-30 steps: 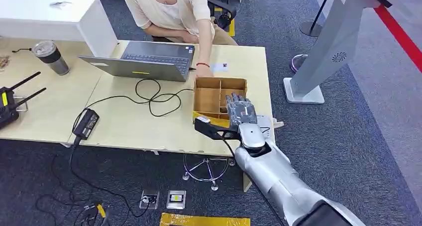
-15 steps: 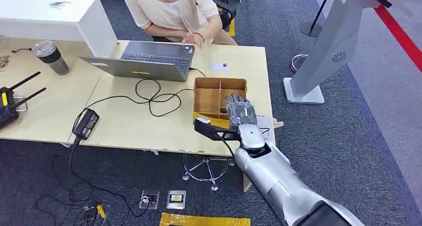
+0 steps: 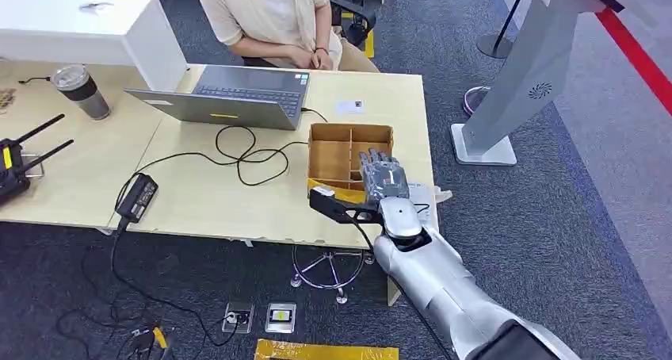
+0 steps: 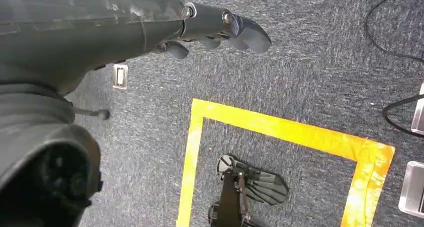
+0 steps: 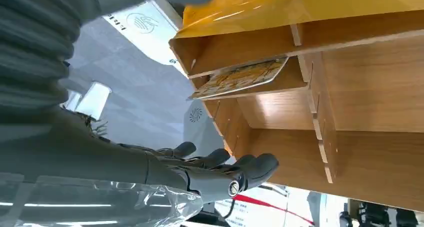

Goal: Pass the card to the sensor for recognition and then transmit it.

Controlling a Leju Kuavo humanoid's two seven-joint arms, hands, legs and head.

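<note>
A patterned card [image 5: 241, 77] lies in one compartment of the wooden divided box [image 3: 333, 150] near the table's right end. My right hand [image 3: 384, 179] hovers over the box's near right part, fingers stretched out and holding nothing; the right wrist view has its fingers [image 5: 220, 162] beside the box wall [image 5: 350, 152]. A flat white device with a round logo [image 5: 145, 23] lies next to the box, by the table edge [image 3: 425, 195]. A small white card [image 3: 349, 106] rests on the table beyond the box. My left hand [image 4: 215, 29] hangs over the carpet, empty.
A person [image 3: 273, 15] sits behind the open laptop [image 3: 230, 98], hands drawn back to the body. Black cables [image 3: 238, 154] and a power brick [image 3: 136, 197] lie on the table. A tumbler [image 3: 79, 90] stands at the left. A white kiosk stand [image 3: 523, 74] is on the right.
The person's arm, which reached down to the table just behind the box, has pulled back to the body. My right hand has stayed over the box.
</note>
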